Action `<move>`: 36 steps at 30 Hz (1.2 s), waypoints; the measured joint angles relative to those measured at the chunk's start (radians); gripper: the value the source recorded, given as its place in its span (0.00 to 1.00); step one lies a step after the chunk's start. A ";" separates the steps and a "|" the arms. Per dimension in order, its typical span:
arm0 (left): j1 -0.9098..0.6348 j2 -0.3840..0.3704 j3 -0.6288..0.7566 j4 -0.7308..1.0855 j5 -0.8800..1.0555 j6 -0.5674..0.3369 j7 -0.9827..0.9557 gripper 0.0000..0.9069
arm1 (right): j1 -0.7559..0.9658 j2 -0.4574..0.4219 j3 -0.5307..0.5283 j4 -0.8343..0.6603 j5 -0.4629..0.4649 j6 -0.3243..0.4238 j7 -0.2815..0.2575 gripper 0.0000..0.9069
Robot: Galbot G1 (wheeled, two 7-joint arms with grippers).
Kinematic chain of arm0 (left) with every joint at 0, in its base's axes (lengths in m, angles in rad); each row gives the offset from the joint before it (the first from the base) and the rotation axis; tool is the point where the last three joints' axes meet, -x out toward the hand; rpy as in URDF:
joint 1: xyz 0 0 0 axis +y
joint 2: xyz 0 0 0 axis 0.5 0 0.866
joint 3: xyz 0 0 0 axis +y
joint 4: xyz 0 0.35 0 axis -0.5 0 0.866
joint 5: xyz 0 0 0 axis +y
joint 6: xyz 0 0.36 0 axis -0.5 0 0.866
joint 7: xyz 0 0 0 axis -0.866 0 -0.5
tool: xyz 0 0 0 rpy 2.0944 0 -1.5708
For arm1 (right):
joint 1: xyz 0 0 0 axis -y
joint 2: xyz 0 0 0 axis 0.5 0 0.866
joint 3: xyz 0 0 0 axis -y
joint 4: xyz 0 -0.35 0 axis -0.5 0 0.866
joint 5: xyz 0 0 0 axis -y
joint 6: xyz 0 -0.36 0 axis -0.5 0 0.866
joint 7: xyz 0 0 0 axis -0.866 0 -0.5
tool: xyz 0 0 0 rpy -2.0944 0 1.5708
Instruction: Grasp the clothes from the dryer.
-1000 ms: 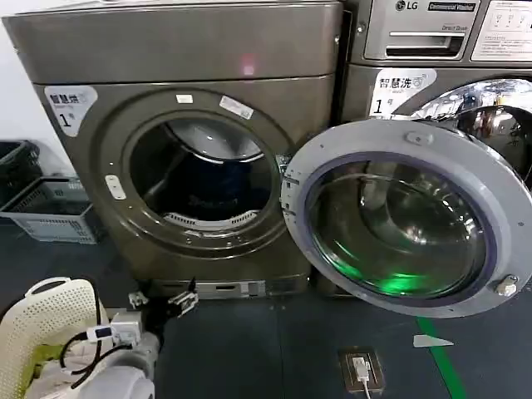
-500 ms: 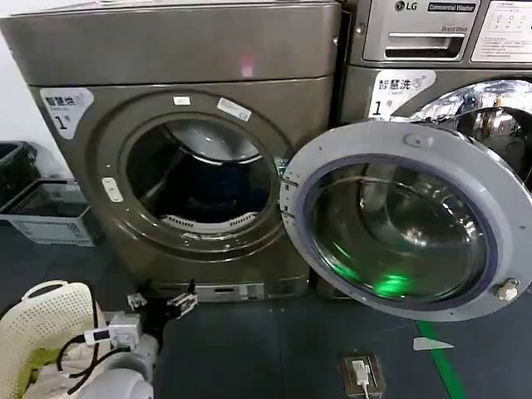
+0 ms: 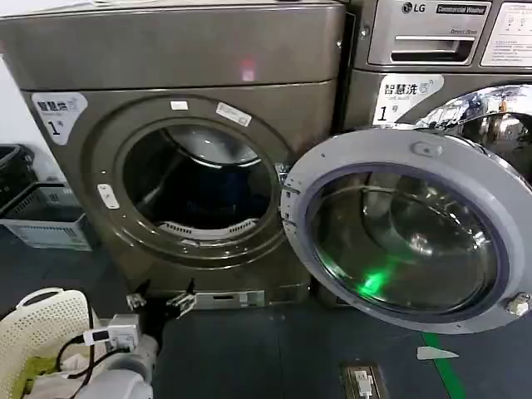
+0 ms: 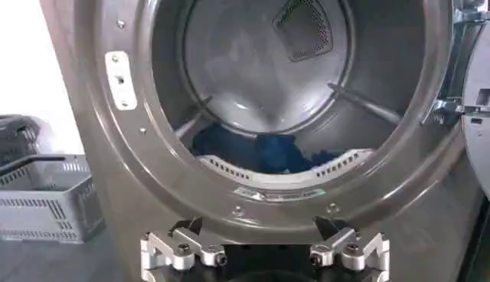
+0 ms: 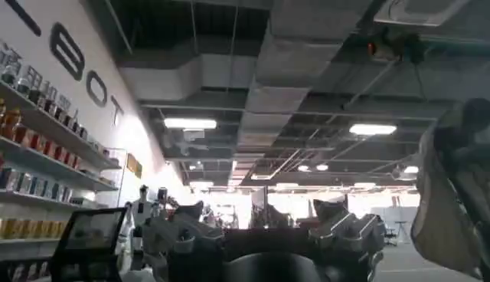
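Lying low in the drum, the clothes (image 4: pixel 260 151) show in the left wrist view as a dark blue heap just behind the pale perforated lip at the front of the opening; in the head view they read as a dim blue patch (image 3: pixel 237 179) deep inside the porthole, left of centre frame. The dryer (image 3: pixel 179 58) fills the upper left and middle of the head view — bronze-grey body, a white "1" sticker (image 3: pixel 56 110) at its upper left corner, a small pink light (image 3: pixel 247 71) on the top panel. Its grey-rimmed glass door (image 3: pixel 411 229) stands swung open at centre right, with a green glint in the glass. Behind the door, upper right, stands the silver-panelled LG machine (image 3: pixel 432 33). The left gripper (image 3: pixel 160 300) hovers low in front of the dryer's base, lower left of the head view, fingers spread apart and holding nothing, well clear of the clothes. A grey crate (image 3: pixel 41 218) sits at the left edge, a white perforated basket (image 3: pixel 41 328) in the lower left corner. The right gripper (image 5: pixel 264 230) points up at a ceiling with strip lights, fingers apart and empty.
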 measured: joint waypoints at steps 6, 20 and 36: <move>0.000 0.000 0.000 0.004 0.000 0.000 0.000 1.00 | 0.000 0.003 -0.001 0.002 0.001 0.001 0.000 1.00; 0.000 0.002 -0.004 0.009 0.000 0.000 -0.003 1.00 | 0.005 0.010 -0.009 0.008 0.000 0.001 0.000 1.00; 0.005 0.013 -0.005 0.011 0.001 0.000 -0.003 1.00 | 0.017 0.018 -0.030 0.024 -0.003 0.001 0.000 1.00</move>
